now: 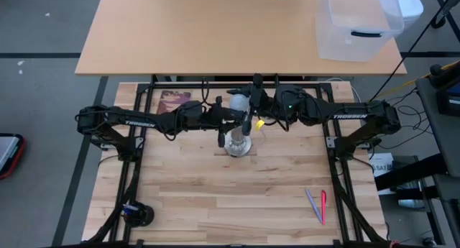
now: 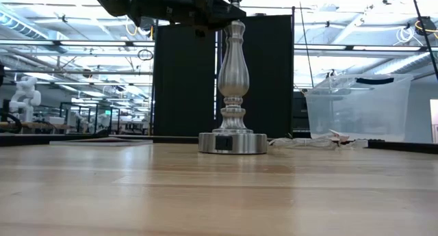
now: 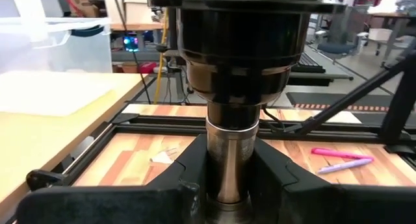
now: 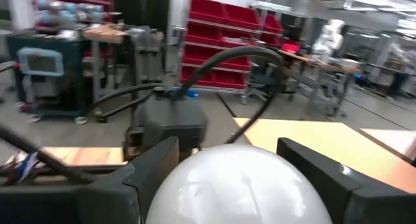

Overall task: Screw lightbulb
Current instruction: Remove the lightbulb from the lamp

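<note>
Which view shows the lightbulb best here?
The right wrist view: the lightbulb fills the foreground between the right gripper's fingers. The high view shows it only as a small white globe above the lamp stand. The low and left wrist views miss it.

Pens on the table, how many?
2. A pink pen and a purple pen lie side by side on the wood table, near its front right corner. Others may be hidden under the arms.
</note>
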Available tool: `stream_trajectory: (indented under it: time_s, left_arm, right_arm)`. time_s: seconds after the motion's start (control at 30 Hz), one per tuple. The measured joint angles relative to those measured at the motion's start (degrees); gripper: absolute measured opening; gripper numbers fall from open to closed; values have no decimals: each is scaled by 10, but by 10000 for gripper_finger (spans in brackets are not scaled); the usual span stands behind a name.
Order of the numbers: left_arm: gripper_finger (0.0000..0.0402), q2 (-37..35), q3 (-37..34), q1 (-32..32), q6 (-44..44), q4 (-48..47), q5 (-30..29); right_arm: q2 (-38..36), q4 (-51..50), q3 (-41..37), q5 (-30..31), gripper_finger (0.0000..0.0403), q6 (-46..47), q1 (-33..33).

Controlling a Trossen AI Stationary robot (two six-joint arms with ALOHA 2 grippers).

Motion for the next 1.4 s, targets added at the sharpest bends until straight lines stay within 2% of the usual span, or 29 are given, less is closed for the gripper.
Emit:
stream_trajectory:
  time_s: [0.27, 0.63, 0.97, 1.07, 1.4]
  left_arm:
    - [72, 0, 0, 4, 14, 0, 74]
    - [72, 0, 0, 8, 27, 3, 179]
    - [72, 1, 0, 10, 22, 7, 205]
    - [72, 1, 0, 9, 26, 13, 205]
    - [72, 0, -1, 8, 36, 13, 190]
  right_arm:
    - [-1, -22, 1, -97, 245, -26, -21]
    - [1, -24, 0, -372, 247, -69, -82]
    - [3, -10, -1, -556, 246, -78, -138]
    - [4, 3, -2, -587, 246, -71, -146]
    - [7, 39, -3, -597, 262, -36, -146]
